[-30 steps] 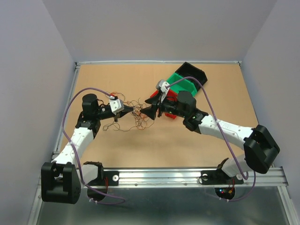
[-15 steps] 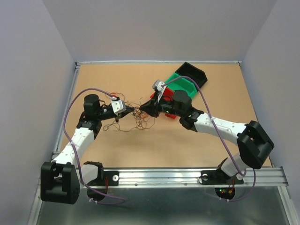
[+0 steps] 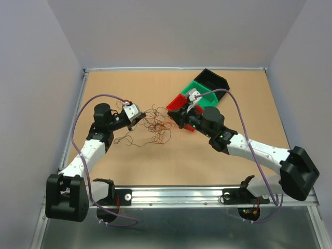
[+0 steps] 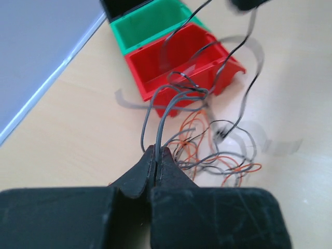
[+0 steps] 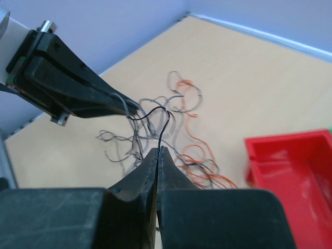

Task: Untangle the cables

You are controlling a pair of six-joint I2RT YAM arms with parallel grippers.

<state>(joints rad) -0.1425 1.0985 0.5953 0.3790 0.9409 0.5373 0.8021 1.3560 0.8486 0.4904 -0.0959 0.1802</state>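
Note:
The cables point(image 3: 155, 123) are a small tangle of thin black, red and orange curly wires on the tan table between my two grippers. My left gripper point(image 3: 140, 115) is at the tangle's left edge. In its wrist view the left gripper point(image 4: 156, 150) is shut on a dark wire that rises from its tips into the cables point(image 4: 207, 150). My right gripper point(image 3: 176, 118) is at the tangle's right edge. In its wrist view the right gripper point(image 5: 158, 150) is shut on a black wire. That wire runs up and across to the left gripper point(image 5: 127, 106) over the cables point(image 5: 174, 124).
A red bin point(image 3: 182, 104), a green bin point(image 3: 203, 92) and a black bin point(image 3: 214, 80) lie in a row at the back right, just behind the right wrist. The red bin point(image 4: 181, 62) sits close to the right of the tangle. Walls enclose the table on three sides.
The right gripper has closed on a black wire and pulled back to the right. The left gripper has moved slightly toward the back. The tangle is stretched between them.

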